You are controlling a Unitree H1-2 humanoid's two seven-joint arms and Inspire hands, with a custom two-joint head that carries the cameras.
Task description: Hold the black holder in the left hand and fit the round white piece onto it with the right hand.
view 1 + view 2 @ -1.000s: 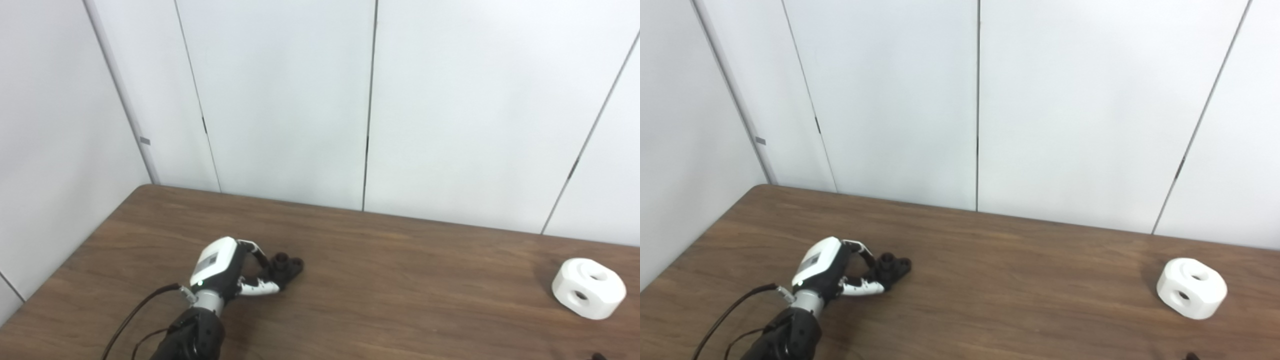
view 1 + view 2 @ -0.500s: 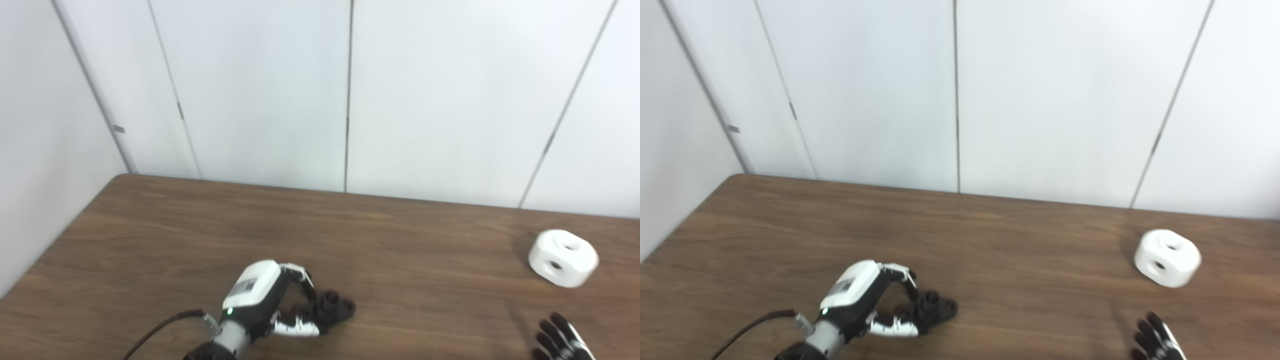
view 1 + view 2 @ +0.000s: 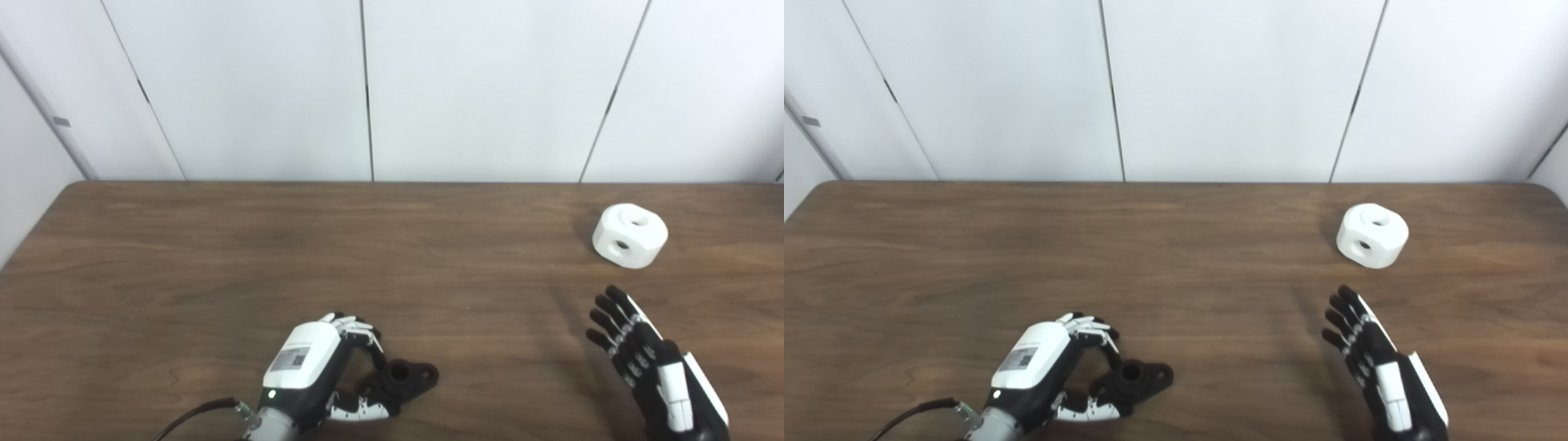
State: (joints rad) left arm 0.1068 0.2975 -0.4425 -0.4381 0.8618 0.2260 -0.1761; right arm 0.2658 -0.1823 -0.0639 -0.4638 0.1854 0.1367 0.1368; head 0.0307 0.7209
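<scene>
The black holder (image 3: pixel 409 376), a small flanged part with a round socket on top, is held in my left hand over the brown table (image 3: pixel 233 245) near the front edge. My left hand (image 3: pixel 313 366) is curled around its left side, fingers over the top and thumb along the near side. The round white piece (image 3: pixel 629 236), a chunky block with a hole on top and one on its side, rests on the table at the far right. My right hand (image 3: pixel 650 362) hovers open with fingers spread straight, nearer to me than the white piece and well apart from it.
White wall panels (image 3: pixel 478 92) rise directly behind the table's far edge. The table's left corner (image 3: pixel 73 187) shows at the far left. A black cable (image 3: pixel 190 413) trails from my left wrist.
The camera has swung right and down, shifting the whole picture. My right hand has risen into view, fingers spread. My left hand keeps its hold on the black holder.
</scene>
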